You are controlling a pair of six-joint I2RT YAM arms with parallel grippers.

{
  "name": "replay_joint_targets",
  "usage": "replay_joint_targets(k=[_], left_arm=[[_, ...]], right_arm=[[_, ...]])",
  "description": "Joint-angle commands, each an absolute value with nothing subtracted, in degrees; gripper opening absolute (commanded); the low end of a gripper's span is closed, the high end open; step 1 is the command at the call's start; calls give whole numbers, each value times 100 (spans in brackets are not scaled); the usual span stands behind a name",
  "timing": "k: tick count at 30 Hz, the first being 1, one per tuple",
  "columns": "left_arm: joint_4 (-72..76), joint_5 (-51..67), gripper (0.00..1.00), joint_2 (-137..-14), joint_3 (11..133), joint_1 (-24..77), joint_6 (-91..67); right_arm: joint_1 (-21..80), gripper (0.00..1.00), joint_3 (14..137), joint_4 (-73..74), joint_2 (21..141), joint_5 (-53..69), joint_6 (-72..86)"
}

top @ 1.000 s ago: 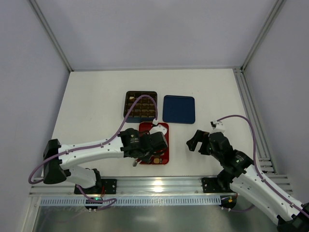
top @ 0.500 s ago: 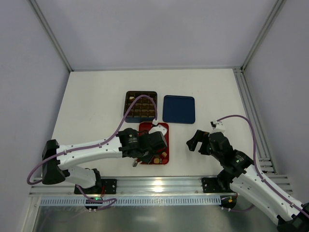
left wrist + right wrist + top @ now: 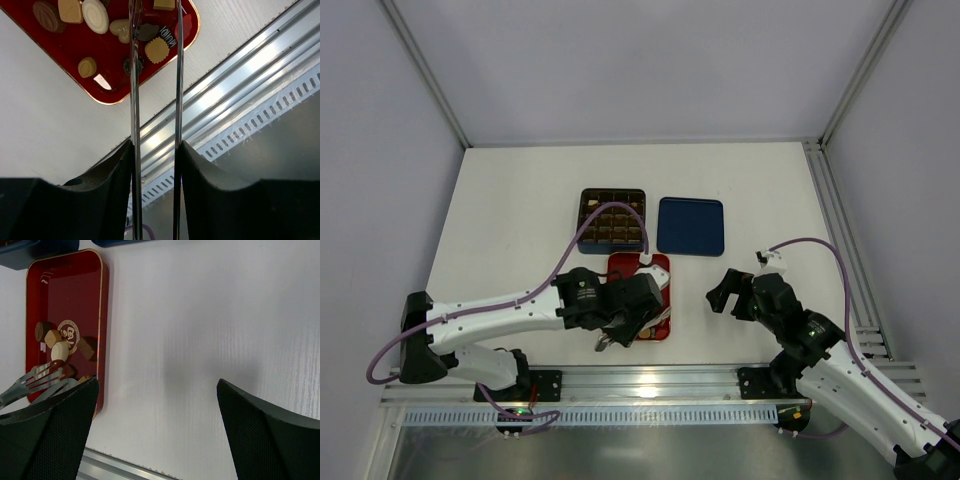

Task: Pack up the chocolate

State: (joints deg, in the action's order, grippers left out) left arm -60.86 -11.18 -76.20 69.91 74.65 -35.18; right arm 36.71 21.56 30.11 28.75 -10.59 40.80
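**Left jaws clamped on tongs over the chocolate; right jaws apart and idle**

The left gripper (image 3: 155, 150) has its jaws pressed on a pair of metal tongs (image 3: 133, 100), whose blades run straight out ahead of them to the chocolate (image 3: 156, 50), lying loose in the red tray (image 3: 60, 60). The tips stand spread around a crowded cluster, and I cannot tell whether any piece is pinched. The right gripper (image 3: 157, 385) hangs with jaws wide apart and nothing between them, the tray off to their left. Likely risks: the tips closing on two touching pieces at once, a rounded piece squirting sideways out of the smooth blades, or the thin blades twisting within the jaws. The gridded box (image 3: 612, 221) lies beyond the tray, so a weakly held piece could drop on the worktop (image 3: 520, 220).
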Motion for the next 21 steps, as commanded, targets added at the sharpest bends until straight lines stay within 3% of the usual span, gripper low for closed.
replay_joint_targets(k=[1, 21], left_arm=[[-5880, -1002, 40, -7593, 6996, 7541, -3401], [-5862, -1178, 40, -8024, 6996, 7559, -3331]], right_arm=[[3691, 100, 2162, 2971, 2839, -1187, 4140], [3691, 100, 2162, 2979, 2839, -1178, 4131]])
